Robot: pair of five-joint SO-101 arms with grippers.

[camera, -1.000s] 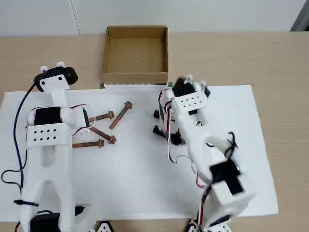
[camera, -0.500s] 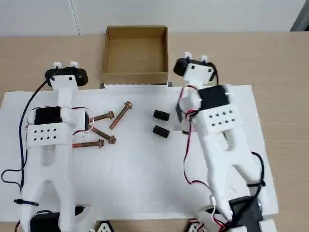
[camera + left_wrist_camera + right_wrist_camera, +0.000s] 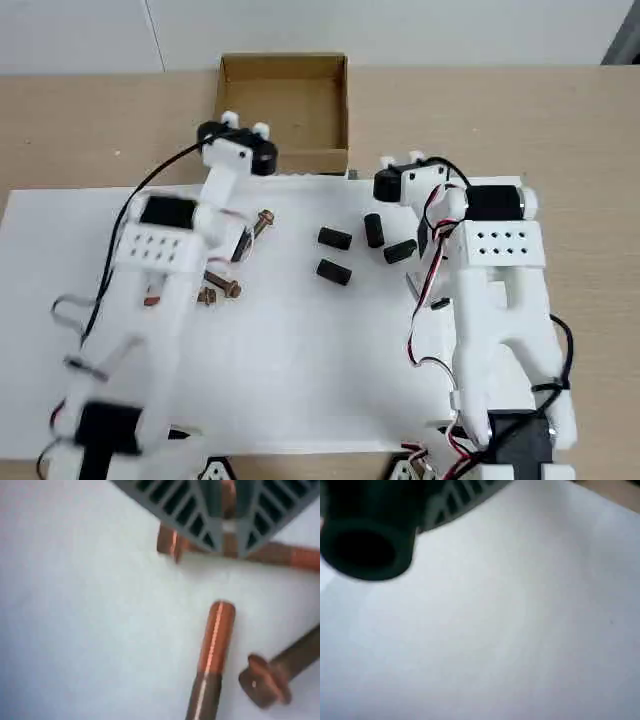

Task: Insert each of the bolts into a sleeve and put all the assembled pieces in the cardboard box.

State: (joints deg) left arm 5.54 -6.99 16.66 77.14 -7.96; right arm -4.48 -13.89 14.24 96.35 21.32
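Several rusty bolts lie on the white paper at the left; one (image 3: 262,218) points toward the box and another (image 3: 222,286) lies nearer. My left gripper (image 3: 238,244) is down among them. In the left wrist view my left gripper (image 3: 228,539) has its grey jaws close together, with a bolt (image 3: 167,542) passing between their tips. Two more bolts (image 3: 212,650) (image 3: 265,680) lie close by. Several black sleeves rest mid-paper (image 3: 334,238) (image 3: 333,271) (image 3: 374,230). My right gripper (image 3: 416,256) is against another sleeve (image 3: 399,251), which shows large beside one jaw in the right wrist view (image 3: 367,545).
The open cardboard box (image 3: 280,158) stands at the back centre, touching the paper's far edge. The white paper (image 3: 300,360) covers the wooden table (image 3: 580,130) and is bare in front of the sleeves. Loose cables hang from both arms.
My left arm has swung right and forward onto the bolts. My right arm has pulled back to the right, uncovering two more sleeves beside it.
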